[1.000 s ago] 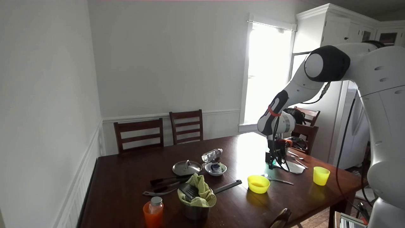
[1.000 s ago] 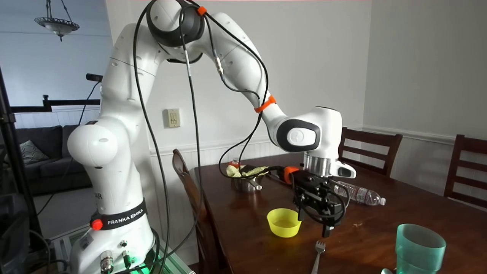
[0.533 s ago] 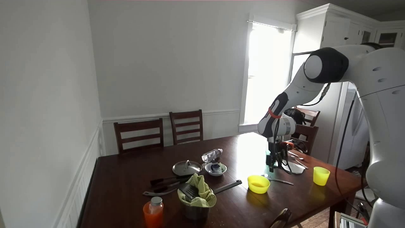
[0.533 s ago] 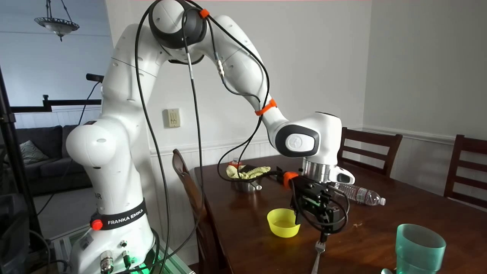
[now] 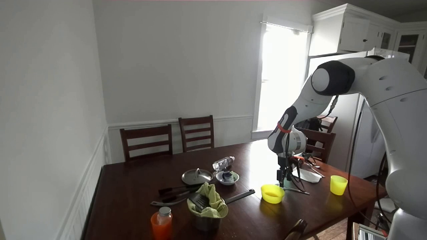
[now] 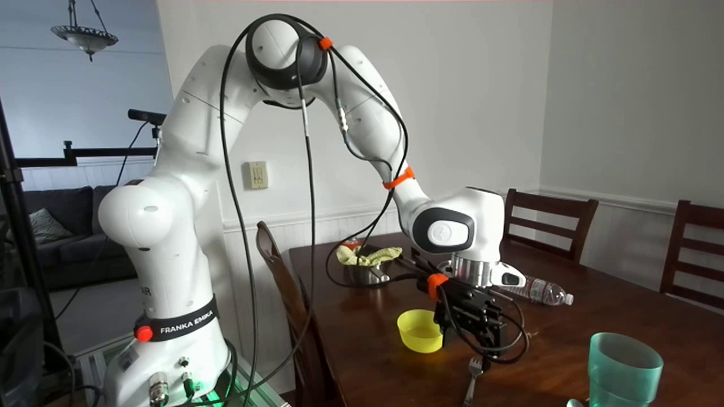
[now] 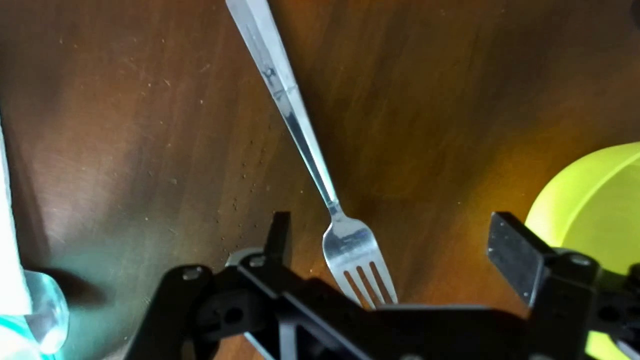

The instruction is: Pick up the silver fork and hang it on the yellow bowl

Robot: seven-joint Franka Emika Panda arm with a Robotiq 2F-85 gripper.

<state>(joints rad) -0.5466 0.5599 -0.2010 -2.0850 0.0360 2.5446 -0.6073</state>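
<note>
fork of silver metal (image 7: 309,150) lying on dark wooden table (image 7: 425,125), near shallow round yellow-green bowl (image 7: 600,200). black two-fingered gripper (image 7: 396,245) over fork, jaws wide apart, empty. step: likely lining up grasp. next: centring, lowering, closing.

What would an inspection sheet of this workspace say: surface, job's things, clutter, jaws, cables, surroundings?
Surface: dark wood table, bright glare toward the window.
Job's things: silver fork lying on the table, apart from the yellow bowl.
Clutter: pot holding a cloth, bottle on its side, orange cup, teal cup, among others.
Jaws: open, holding nothing; the fork shows between them in the wrist view.
Cables: black cables hang along the arm, looping near the jaws.
Surroundings: chairs, pale wall.
</note>
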